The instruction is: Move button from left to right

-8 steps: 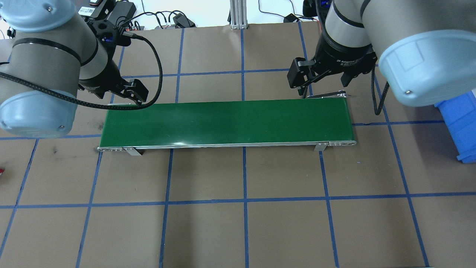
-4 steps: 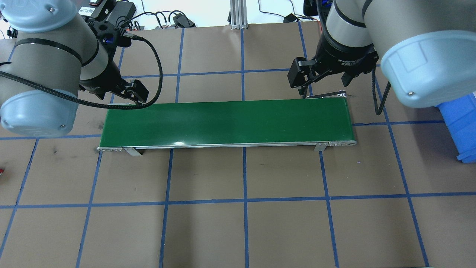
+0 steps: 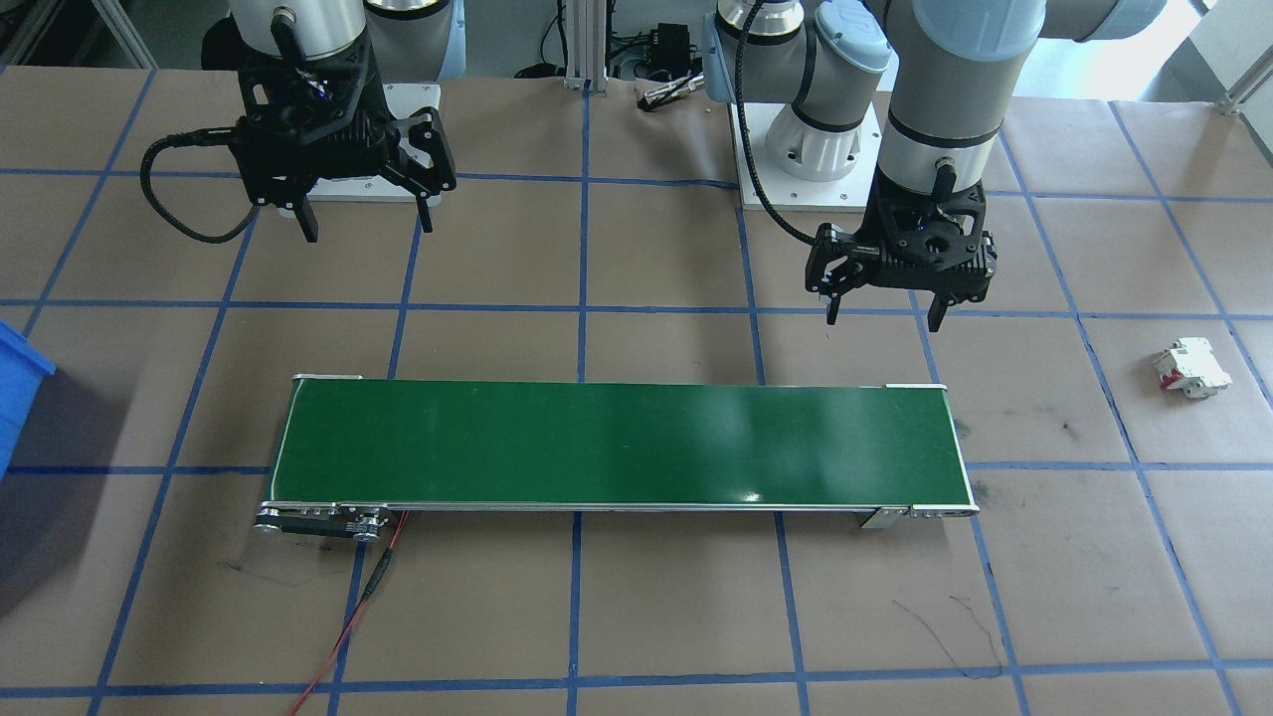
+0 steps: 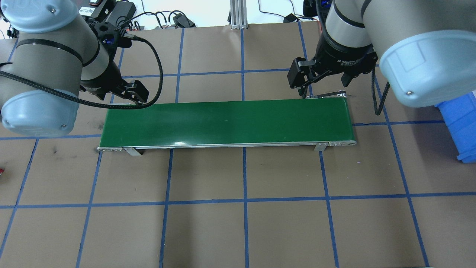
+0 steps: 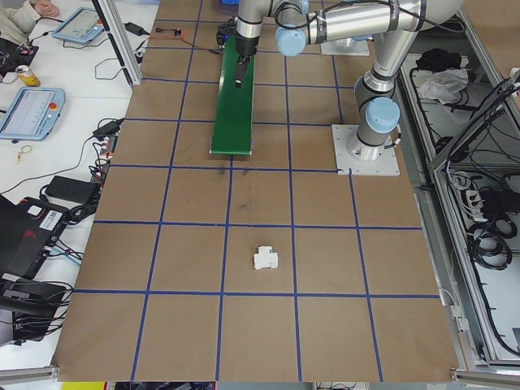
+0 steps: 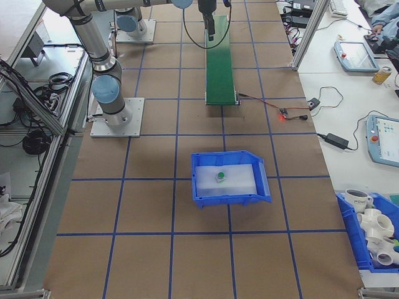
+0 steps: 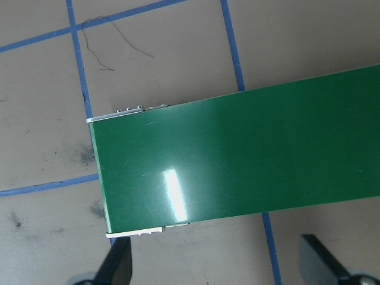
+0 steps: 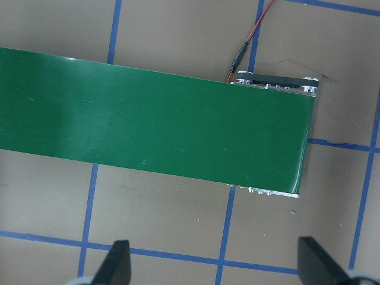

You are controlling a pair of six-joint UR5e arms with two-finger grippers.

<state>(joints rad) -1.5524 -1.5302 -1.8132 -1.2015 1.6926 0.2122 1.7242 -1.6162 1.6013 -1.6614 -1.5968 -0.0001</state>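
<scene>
One green conveyor belt [image 3: 617, 447] is lying in the middle of the frame. Two grippers are hanging above the table, the left gripper [image 3: 883, 316] at the upper right of the front-facing view and the right gripper [image 3: 364, 227] at the upper left. One button [image 6: 221, 177] is sitting in one blue bin [image 6: 262, 187]. One white breaker block [image 3: 1190, 368] is lying at the right edge

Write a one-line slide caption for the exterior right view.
Green-capped button sits in the blue bin near the camera, apart from the green conveyor farther up the table.
</scene>
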